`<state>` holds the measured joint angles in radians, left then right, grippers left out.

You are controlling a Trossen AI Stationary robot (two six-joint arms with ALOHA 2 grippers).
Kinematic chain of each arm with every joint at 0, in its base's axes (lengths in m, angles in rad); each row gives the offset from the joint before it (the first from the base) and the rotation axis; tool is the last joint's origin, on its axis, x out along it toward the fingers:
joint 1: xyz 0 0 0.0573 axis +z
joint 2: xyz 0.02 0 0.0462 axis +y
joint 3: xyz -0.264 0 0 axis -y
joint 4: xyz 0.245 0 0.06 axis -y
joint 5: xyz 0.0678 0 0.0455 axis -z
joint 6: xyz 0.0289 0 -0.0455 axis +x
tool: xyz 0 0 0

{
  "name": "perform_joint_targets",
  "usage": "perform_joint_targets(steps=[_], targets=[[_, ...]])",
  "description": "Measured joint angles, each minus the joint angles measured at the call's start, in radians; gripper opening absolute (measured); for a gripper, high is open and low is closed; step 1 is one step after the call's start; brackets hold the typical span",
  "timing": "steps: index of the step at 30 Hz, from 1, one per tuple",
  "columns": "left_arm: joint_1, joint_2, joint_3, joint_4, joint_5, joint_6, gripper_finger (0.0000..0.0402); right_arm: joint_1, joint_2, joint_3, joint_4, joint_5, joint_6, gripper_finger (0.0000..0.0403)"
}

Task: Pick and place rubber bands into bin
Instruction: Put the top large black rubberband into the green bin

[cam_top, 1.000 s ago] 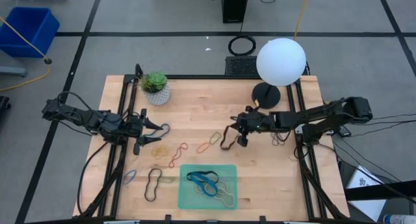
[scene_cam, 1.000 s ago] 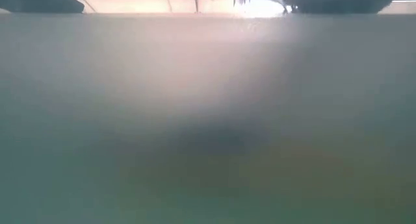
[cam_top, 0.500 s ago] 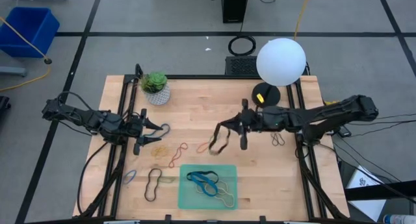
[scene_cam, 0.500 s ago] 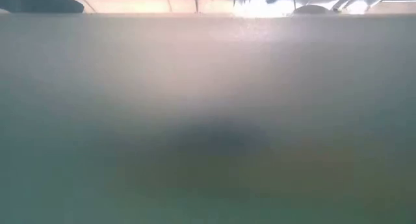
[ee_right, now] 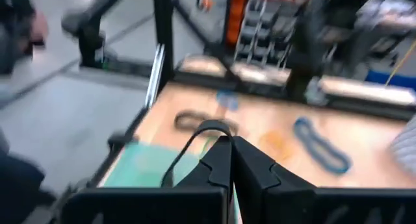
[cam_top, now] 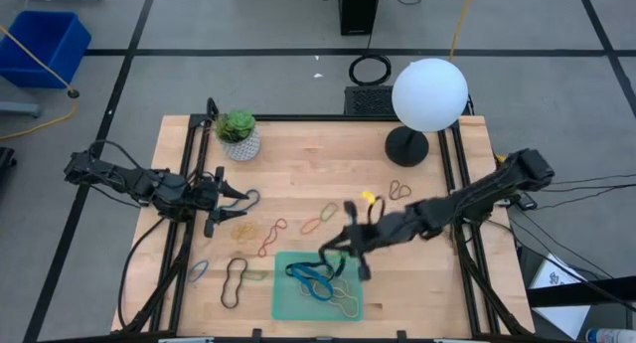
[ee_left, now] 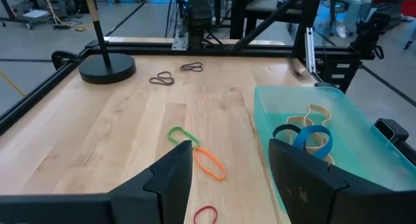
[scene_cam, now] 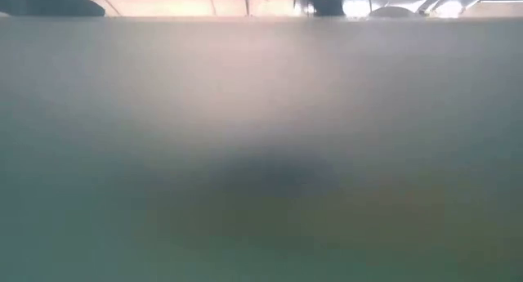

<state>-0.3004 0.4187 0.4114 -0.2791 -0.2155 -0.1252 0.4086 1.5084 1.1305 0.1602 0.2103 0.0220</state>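
My right gripper (cam_top: 345, 252) is over the far edge of the green bin (cam_top: 288, 305), shut on a black rubber band (cam_top: 328, 257). The bin holds blue (cam_top: 310, 281), black and tan bands. My left gripper (cam_top: 235, 198) is open and empty at the table's left; its wrist view shows the fingers (ee_left: 170, 178) apart, with the bin (ee_left: 338, 130) ahead. Loose bands lie flat on the wood: orange-green (cam_top: 320, 220), red (cam_top: 270, 237), yellow (cam_top: 243, 230), black (cam_top: 234, 281). My right gripper pinches the black band between its two shut fingers, at one end of the loop (ee_right: 209, 125). The rest of the loop (ee_right: 177, 160) arcs away from the fingertips and hangs slack, lifted clear, above the bin (ee_right: 140, 169).
A potted plant (cam_top: 238, 134) stands at the far left and a white globe lamp (cam_top: 429, 92) at the far right. More bands lie near the lamp base (cam_top: 399, 191). The low view is blocked by a blurred green surface (scene_cam: 261, 151).
My right gripper has gone from the table's middle toward the near edge and a little left, to above the bin's far edge. It has carried the black band with it, lifted off the wood and hanging slack.
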Motion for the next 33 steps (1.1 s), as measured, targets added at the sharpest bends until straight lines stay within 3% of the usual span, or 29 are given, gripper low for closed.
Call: perform_joint_targets(steps=[15,19,24,33], targets=[[0.0,0.0,0.0,-0.011,-0.001,-0.035,0.0209,0.022,0.371,0.0,0.117,-0.002,0.116,0.0004],[0.0,0.0,0.0,-0.011,-0.001,-0.036,0.0209,0.017,0.412,0.0,0.119,-0.006,0.159,0.0003],[0.0,0.0,0.0,-0.011,-0.001,-0.036,0.0209,0.014,0.426,-0.007,0.123,-0.086,0.229,0.0004],[0.0,0.0,0.0,-0.011,-0.001,-0.038,0.0209,0.014,0.426,-0.04,0.121,-0.085,0.318,0.0008]])
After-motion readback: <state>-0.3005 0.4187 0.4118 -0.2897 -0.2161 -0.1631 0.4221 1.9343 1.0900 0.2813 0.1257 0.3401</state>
